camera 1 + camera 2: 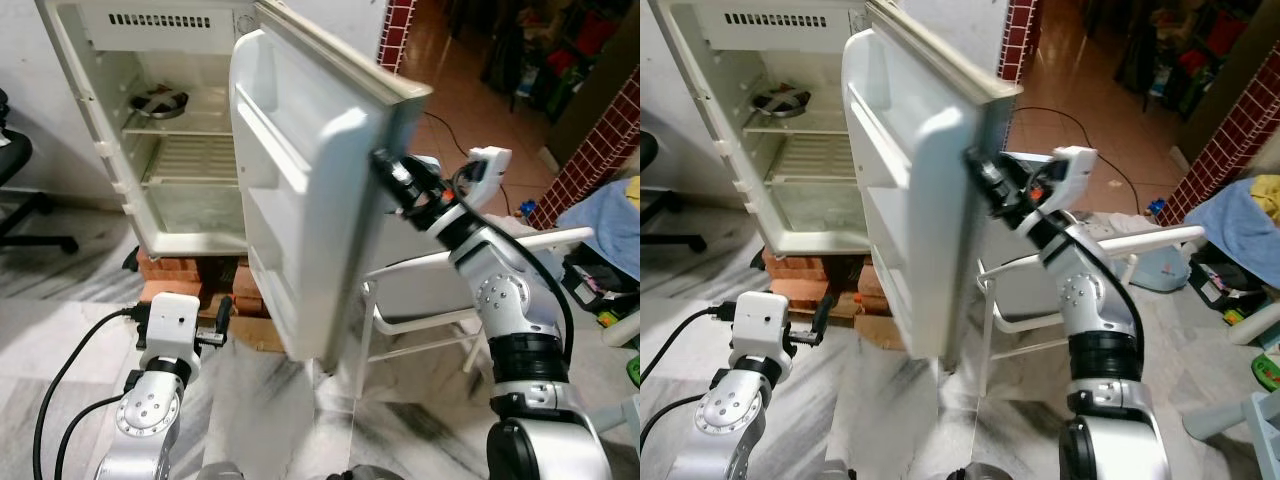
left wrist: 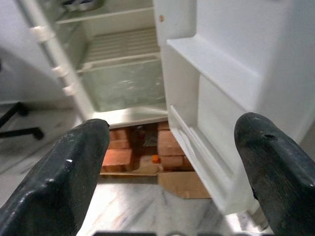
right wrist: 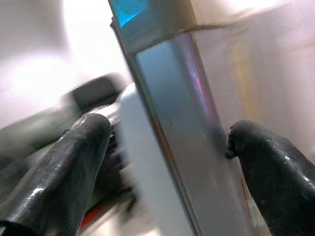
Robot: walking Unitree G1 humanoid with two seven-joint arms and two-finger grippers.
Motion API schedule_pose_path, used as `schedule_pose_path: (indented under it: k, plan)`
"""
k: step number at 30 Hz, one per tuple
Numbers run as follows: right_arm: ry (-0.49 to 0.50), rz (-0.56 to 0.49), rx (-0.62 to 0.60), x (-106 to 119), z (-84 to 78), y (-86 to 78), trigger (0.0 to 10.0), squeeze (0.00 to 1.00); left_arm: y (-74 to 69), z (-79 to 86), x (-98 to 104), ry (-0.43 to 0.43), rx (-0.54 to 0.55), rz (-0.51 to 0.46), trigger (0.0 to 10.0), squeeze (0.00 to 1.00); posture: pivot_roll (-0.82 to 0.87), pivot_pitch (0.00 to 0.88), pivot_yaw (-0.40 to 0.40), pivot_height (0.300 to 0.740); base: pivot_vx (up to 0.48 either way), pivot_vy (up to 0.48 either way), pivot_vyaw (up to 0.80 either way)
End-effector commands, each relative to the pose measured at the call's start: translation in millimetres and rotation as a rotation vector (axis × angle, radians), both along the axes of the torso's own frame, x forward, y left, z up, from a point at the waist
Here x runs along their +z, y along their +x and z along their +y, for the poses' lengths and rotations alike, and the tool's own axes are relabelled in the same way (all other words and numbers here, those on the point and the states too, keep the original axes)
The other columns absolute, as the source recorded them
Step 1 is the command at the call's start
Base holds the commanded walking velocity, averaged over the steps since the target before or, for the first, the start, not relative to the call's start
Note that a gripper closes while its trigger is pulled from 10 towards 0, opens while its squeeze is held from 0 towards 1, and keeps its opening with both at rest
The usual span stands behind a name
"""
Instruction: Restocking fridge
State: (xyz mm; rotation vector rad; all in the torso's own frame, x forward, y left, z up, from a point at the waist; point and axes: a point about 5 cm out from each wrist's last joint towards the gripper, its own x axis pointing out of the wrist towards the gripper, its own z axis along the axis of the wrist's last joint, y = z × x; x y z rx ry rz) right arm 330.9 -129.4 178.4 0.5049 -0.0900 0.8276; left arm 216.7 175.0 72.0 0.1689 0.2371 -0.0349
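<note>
A small white fridge [image 1: 190, 150] stands open on red bricks [image 1: 185, 272], with bare wire shelves and a metal pan [image 1: 160, 102] on the upper shelf. Its door [image 1: 300, 200] is swung wide toward me, inner racks bare. My right gripper [image 1: 385, 172] is raised at the door's outer edge. In the right wrist view its fingers straddle that metal edge [image 3: 177, 123], one fingertip [image 3: 266, 157] touching it, jaws apart. My left gripper [image 2: 167, 162] hangs low and open in front of the fridge base, holding nothing.
A white plastic chair [image 1: 430, 290] stands right behind the open door, under my right arm. Flattened cardboard [image 1: 262, 335] lies by the bricks. A black office chair [image 1: 20, 200] is at the far left. Clutter and a blue cloth [image 1: 605, 215] are on the right.
</note>
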Motion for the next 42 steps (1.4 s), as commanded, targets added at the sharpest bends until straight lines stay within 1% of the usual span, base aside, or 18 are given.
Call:
schedule_pose_path:
  k: [1,3,4,6,8,10,13,14,16,17,21,23,25,28,29,32,35,42]
  plan:
    - [-0.041,0.047,0.036,-17,-4.8,-12.8,10.0,0.00,-0.2,2.9,-1,0.001,0.003,0.002,10.0,0.00,0.17,0.000,-0.091,0.740,0.000,0.000,0.00]
    - [-0.112,0.095,-0.025,-39,-11.8,-21.5,10.0,0.00,1.2,2.5,0,-0.001,0.000,0.001,10.0,0.00,0.16,0.000,-0.086,0.740,0.000,0.000,0.00]
    - [-0.112,0.095,-0.025,-39,-11.8,-21.5,10.0,0.00,1.2,2.5,0,-0.001,0.000,0.001,10.0,0.00,0.16,0.000,-0.086,0.740,0.000,0.000,0.00]
    - [-0.287,0.142,-0.230,-72,-25.9,-37.0,10.0,0.00,3.7,3.2,2,-0.008,-0.003,-0.008,10.0,0.00,0.15,0.000,-0.078,0.740,0.000,0.000,0.00]
    - [-0.304,0.145,-0.254,-74,-27.3,-38.8,10.0,0.00,3.9,3.4,2,-0.008,-0.003,-0.007,10.0,0.00,0.15,0.000,-0.078,0.740,0.000,0.000,0.00]
    - [-0.370,0.197,-0.425,-92,-34.5,-52.1,10.0,0.00,5.1,5.8,0,-0.011,0.015,0.001,10.0,0.00,0.15,0.000,-0.068,0.740,0.000,0.000,0.00]
    - [-0.386,0.228,-0.500,-99,-32.7,-60.8,10.0,0.00,4.7,9.8,-2,-0.034,0.041,0.008,10.0,0.00,0.14,0.000,-0.064,0.740,0.000,0.383,0.00]
    - [-0.482,0.208,-0.527,-101,-29.4,-62.8,10.0,0.00,4.5,12.0,-3,-0.044,0.053,0.010,10.0,0.00,0.14,0.000,-0.064,0.740,0.000,0.480,0.00]
    - [-0.508,0.200,-0.532,-102,-28.6,-63.1,10.0,0.00,4.4,12.4,-3,-0.045,0.055,0.009,10.0,0.00,0.14,0.000,-0.064,0.740,0.000,0.480,0.00]
    - [-0.535,0.115,-0.518,-94,-22.3,-63.8,10.0,0.00,4.8,13.0,-3,-0.063,0.053,0.013,10.0,0.00,0.13,0.000,-0.063,0.740,0.000,0.480,0.00]
    - [-0.546,0.099,-0.560,-91,-22.6,-63.2,10.0,0.00,5.3,14.0,-2,-0.070,0.053,0.010,10.0,0.00,0.13,0.000,-0.062,0.740,0.000,0.480,0.00]
    - [-0.510,0.176,-0.658,-92,-34.9,-56.1,10.0,0.00,8.4,9.4,3,-0.059,-0.002,-0.013,10.0,0.00,0.13,0.007,-0.065,0.740,0.000,0.480,0.00]
    - [-0.511,0.181,-0.671,-92,-35.5,-55.1,10.0,0.00,8.9,8.9,4,-0.060,-0.006,-0.015,10.0,0.00,0.13,0.007,-0.065,0.740,0.000,0.480,0.00]
    - [-0.571,0.150,-0.691,-90,-34.9,-52.2,10.0,0.00,10.7,9.1,5,-0.066,0.000,-0.019,10.0,0.00,0.12,0.008,-0.066,0.740,0.000,0.480,0.00]
    - [-0.523,0.181,-0.675,-90,-31.6,-52.8,10.0,0.00,11.3,9.3,6,-0.070,0.001,-0.027,10.0,0.00,0.12,0.010,-0.067,0.740,0.000,0.480,0.00]
    - [-0.524,0.170,-0.730,-87,-33.3,-50.7,10.0,0.00,11.5,12.4,7,-0.031,-0.001,-0.050,10.0,0.00,0.12,0.012,-0.068,0.740,0.000,0.480,0.00]
    - [-0.503,0.192,-0.717,-87,-34.7,-51.5,10.0,0.00,11.1,14.8,5,-0.047,0.012,-0.050,10.0,0.00,0.12,0.008,-0.064,0.740,0.000,0.480,0.00]
    - [-0.465,0.199,-0.812,-92,-49.7,-57.9,10.0,0.00,11.5,10.7,8,-0.071,-0.019,-0.071,10.0,0.00,0.11,0.000,-0.028,0.740,0.000,0.480,0.00]
